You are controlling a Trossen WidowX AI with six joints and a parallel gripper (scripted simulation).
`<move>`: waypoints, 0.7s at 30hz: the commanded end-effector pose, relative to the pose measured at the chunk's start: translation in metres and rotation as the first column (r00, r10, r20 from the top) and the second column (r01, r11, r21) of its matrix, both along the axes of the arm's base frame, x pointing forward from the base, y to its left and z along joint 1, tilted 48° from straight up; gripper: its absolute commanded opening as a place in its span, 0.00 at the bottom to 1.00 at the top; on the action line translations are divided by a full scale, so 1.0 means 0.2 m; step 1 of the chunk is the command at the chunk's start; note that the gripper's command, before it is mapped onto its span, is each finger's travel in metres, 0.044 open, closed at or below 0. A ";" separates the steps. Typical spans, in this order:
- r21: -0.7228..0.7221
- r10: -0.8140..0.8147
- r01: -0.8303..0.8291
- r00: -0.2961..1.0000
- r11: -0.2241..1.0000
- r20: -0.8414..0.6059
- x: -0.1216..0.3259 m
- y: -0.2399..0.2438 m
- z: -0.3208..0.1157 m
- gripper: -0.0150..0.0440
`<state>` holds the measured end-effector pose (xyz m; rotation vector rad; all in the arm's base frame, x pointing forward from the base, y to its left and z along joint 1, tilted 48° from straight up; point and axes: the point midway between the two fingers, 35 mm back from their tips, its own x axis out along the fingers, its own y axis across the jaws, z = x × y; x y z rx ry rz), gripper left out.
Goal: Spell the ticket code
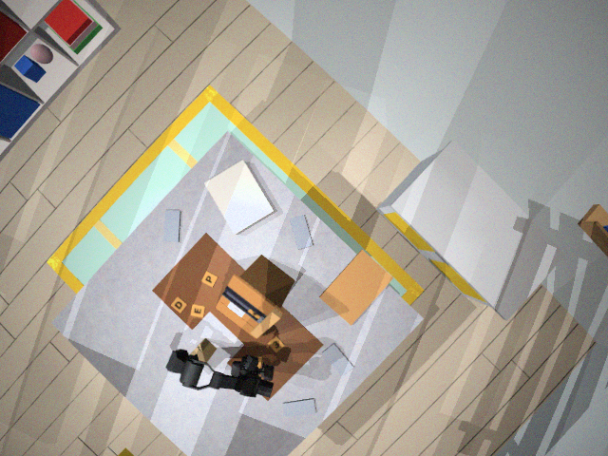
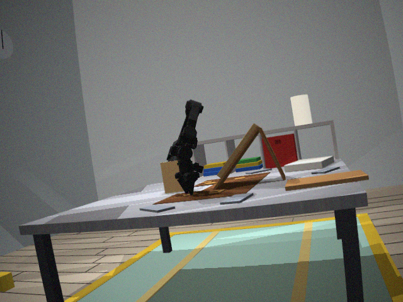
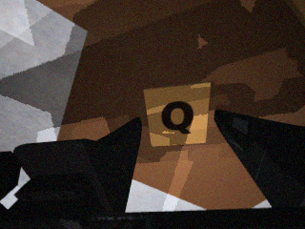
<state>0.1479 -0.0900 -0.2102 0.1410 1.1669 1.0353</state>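
My gripper [image 1: 253,366] [image 2: 190,192] [image 3: 176,117] is open, its fingertips low on either side of a wooden tile marked Q [image 3: 177,115]. Nothing is gripped. A tile marked 3 [image 1: 275,344] lies on the same brown mat [image 1: 305,341] [image 2: 169,198]. Tiles P [image 1: 209,279], D [image 1: 178,304] and E [image 1: 197,311] lie towards the mat's other end. The sloping wooden board [image 1: 272,321] [image 2: 238,152] stands between the tile groups, with its dark rail [image 1: 237,299] across it. The ticket's print and the rail's contents cannot be read.
An upright wooden block [image 1: 206,349] [image 2: 169,177] stands beside the arm. An orange slab [image 1: 355,287] [image 2: 325,180] and a white box [image 1: 240,196] [image 2: 309,163] lie beyond the board. Thin grey plates [image 1: 172,225] [image 1: 301,232] [image 2: 157,207] lie around on the counter [image 1: 112,294] [image 2: 195,216].
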 end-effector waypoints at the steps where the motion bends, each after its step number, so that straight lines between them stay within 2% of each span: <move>1: 0.002 -0.006 0.006 1.000 1.000 0.001 0.00 0.00 0.00 0.83; 21: 0.002 -0.006 0.006 1.000 1.000 0.001 0.00 0.00 0.00 0.83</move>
